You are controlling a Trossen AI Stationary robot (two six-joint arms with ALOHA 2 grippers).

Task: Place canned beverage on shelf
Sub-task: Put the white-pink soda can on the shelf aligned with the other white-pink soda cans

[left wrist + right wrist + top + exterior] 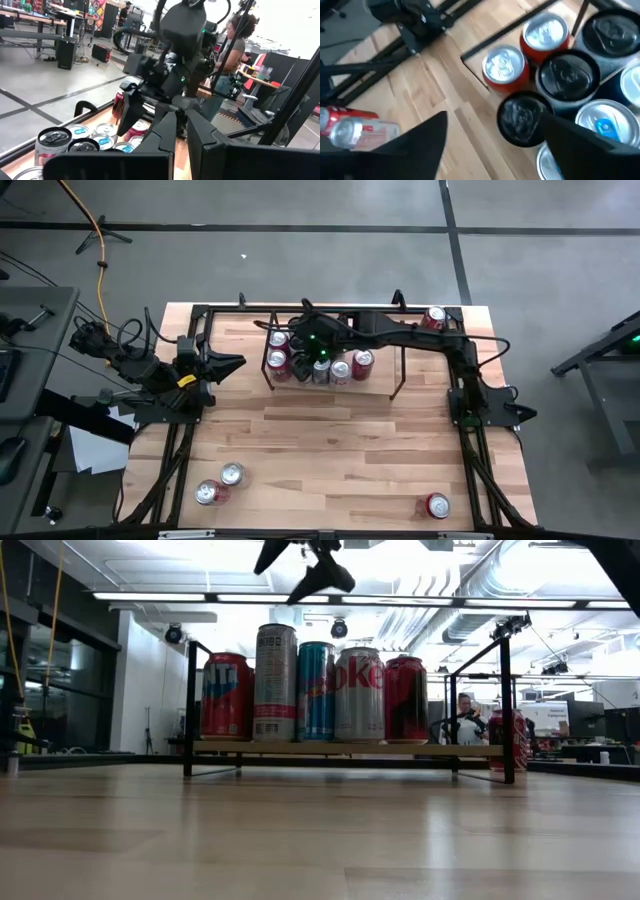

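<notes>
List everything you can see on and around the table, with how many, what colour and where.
shelf: one, black rods, far middle of the table.
cans on the shelf: at least six; red, silver and blue; standing upright, clustered at its left end.
can at the far right corner: one, red, on the table.
cans near the front left: two, red and silver, standing upright.
can near the front right: one, red, standing upright.
people: at least two, in the room around the table.
left gripper: shut, empty, at the table's left side.
right gripper: open, above the cans on the shelf.
</notes>
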